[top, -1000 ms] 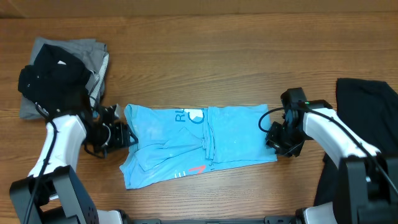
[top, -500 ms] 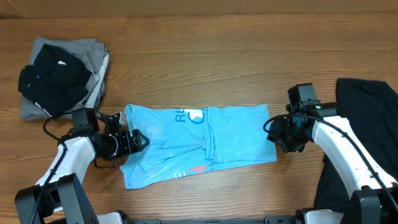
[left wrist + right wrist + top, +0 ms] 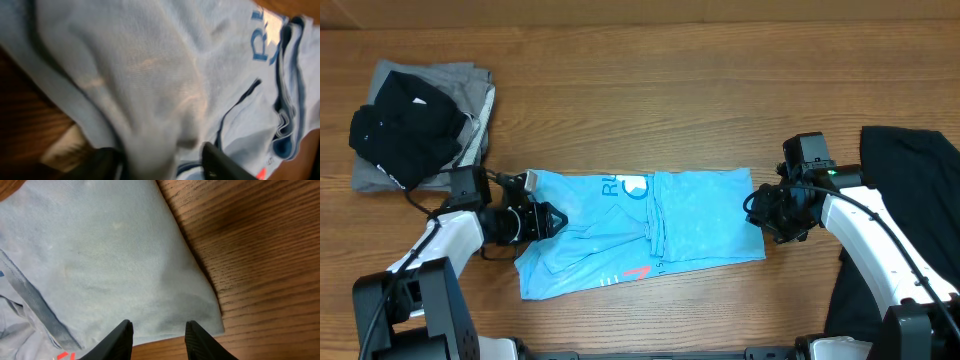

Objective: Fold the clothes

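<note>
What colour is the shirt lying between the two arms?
The shirt is sky blue, clearest overhead.

We take this for a robotics lab bench: a cabled left arm [image 3: 445, 235] and right arm [image 3: 860, 215] stand at a wood-grain table [image 3: 650, 80]. A heap of black and grey shirts [image 3: 415, 125] sits behind the left claw [image 3: 553, 220], and a sky-blue shirt [image 3: 690, 235] lies between it and the right claw [image 3: 758, 213].

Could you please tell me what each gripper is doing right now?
Left gripper: closing on the blue T-shirt.
Right gripper: open, holding nothing.
</note>
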